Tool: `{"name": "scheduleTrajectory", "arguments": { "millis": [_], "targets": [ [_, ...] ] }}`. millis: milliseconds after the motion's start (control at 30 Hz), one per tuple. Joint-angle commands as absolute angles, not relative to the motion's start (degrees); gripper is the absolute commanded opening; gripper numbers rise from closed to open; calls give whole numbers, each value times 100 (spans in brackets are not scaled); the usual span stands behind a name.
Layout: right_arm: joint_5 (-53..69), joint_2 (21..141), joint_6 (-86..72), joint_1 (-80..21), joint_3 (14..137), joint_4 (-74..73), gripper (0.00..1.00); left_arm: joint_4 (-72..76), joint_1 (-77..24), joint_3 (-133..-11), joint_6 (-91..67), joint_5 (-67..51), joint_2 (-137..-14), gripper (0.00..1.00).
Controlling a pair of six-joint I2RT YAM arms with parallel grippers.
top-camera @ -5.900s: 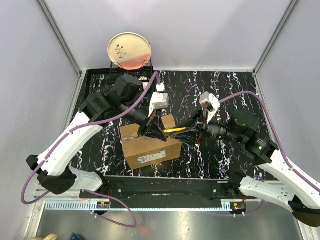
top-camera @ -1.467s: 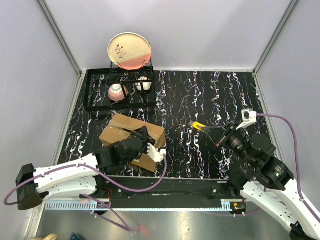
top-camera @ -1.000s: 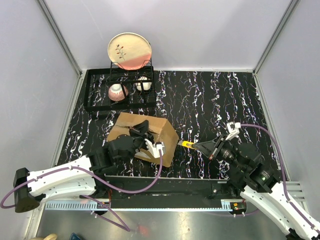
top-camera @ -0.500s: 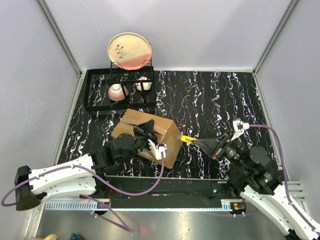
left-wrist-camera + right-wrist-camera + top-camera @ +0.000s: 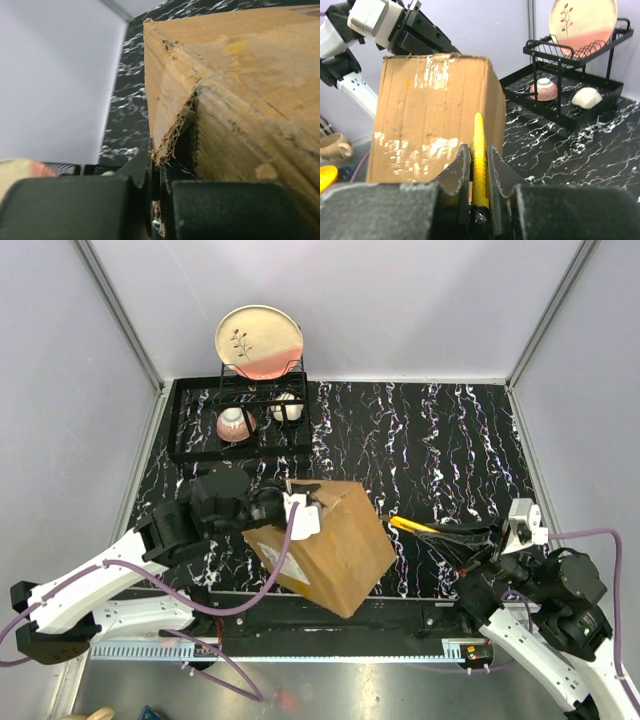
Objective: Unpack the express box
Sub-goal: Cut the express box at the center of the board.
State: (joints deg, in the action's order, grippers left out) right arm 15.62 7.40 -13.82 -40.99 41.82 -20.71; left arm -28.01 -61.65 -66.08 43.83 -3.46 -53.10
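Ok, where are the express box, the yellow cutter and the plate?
express box (image 5: 330, 550), top external view, its broad brown face.
yellow cutter (image 5: 478, 131), right wrist view, its exposed forward part.
plate (image 5: 259, 340), top external view, middle of its face.

The box (image 5: 330, 550) no longer lies flat on the tabletop (image 5: 450, 440). The left gripper (image 5: 300, 490), clamped on a flap edge, has raised it and tipped it up on end, higher and nearer the front edge than half a second ago. The right gripper (image 5: 445, 536), once over the box with the knife (image 5: 408, 525), has drawn back to the right, and the blade now points at the box from clear of it.
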Motion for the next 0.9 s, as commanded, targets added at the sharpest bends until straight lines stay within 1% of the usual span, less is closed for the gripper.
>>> {"name": "scheduleTrajectory", "arguments": {
  "millis": [0, 133, 167, 267, 433, 567, 667, 800, 867],
  "targets": [
    [2153, 1115, 163, -4113, 4596, -2214, 0, -2900, -6065, -6409, 3735, -1685, -4940, 0],
    [2530, 1783, 1001, -4113, 5017, -2285, 0, -2900, -6029, -6170, 4007, -1854, -4738, 0],
    [2627, 2106, 1211, -4122, 5079, -2259, 0, -2900, -6029, -6144, 4043, -1872, -4729, 0],
    [3023, 2591, 1563, -4122, 5308, -2232, 0, -2900, -6029, -6047, 4183, -1907, -4676, 0],
    [3655, 2847, 2345, -4113, 5703, -2653, 0, -2883, -6021, -5898, 4298, -2013, -4457, 0],
    [4148, 2970, 2978, -4122, 6108, -3259, 0, -2778, -5959, -5757, 4254, -2126, -4289, 0],
    [4482, 3137, 3128, -4122, 6494, -3488, 0, -2637, -5863, -5556, 4175, -2258, -4088, 0],
    [5288, 3366, 3182, -4113, 6872, -3437, 0, -2523, -5792, -5362, 3991, -2425, -3894, 0],
    [5475, 3568, 3199, -4113, 7013, -3402, 0, -2487, -5783, -5344, 3955, -2504, -3876, 0]
  ]
}}
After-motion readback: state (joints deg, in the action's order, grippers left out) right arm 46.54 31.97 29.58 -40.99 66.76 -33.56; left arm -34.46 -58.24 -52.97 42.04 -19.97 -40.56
